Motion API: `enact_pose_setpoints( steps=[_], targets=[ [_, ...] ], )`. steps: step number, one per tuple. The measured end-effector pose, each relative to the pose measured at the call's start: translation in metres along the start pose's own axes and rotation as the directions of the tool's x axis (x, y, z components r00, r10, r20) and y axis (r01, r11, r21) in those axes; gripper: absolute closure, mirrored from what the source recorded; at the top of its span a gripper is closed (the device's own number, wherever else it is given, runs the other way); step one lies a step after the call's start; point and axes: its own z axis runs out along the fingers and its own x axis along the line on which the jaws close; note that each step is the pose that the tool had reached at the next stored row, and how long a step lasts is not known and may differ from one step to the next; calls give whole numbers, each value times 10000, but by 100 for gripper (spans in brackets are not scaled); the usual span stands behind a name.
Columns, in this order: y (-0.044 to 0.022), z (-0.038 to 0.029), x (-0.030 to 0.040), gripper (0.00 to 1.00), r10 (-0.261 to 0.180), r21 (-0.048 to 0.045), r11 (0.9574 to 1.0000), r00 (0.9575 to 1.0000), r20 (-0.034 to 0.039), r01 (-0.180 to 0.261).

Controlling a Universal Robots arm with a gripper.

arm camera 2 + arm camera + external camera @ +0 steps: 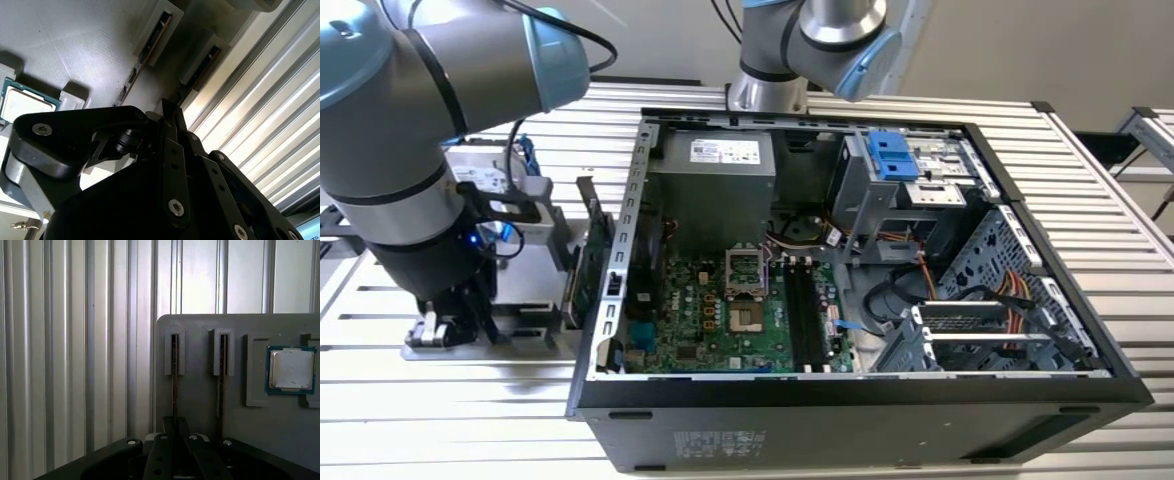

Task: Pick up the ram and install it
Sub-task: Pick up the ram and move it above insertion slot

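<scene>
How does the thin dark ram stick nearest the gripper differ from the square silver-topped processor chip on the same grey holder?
The ram stick stands on edge in a narrow slot, the processor chip lies flat in a recess. The stick is long and narrow, the chip square. Both sit in the grey holder.

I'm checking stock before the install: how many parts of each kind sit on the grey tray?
Ram sticks, edge-on in slots: 2
Processor chip: 1
Other parts: at least 2
Total on the grey tray: at least 5
</scene>
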Motion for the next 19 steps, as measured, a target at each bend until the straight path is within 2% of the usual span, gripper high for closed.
enact_pose_setpoints(
  steps=[19],
  targets=[
    [4, -153, 12, 100, 0, 1, 10000, 10000, 0, 0]
  ],
)
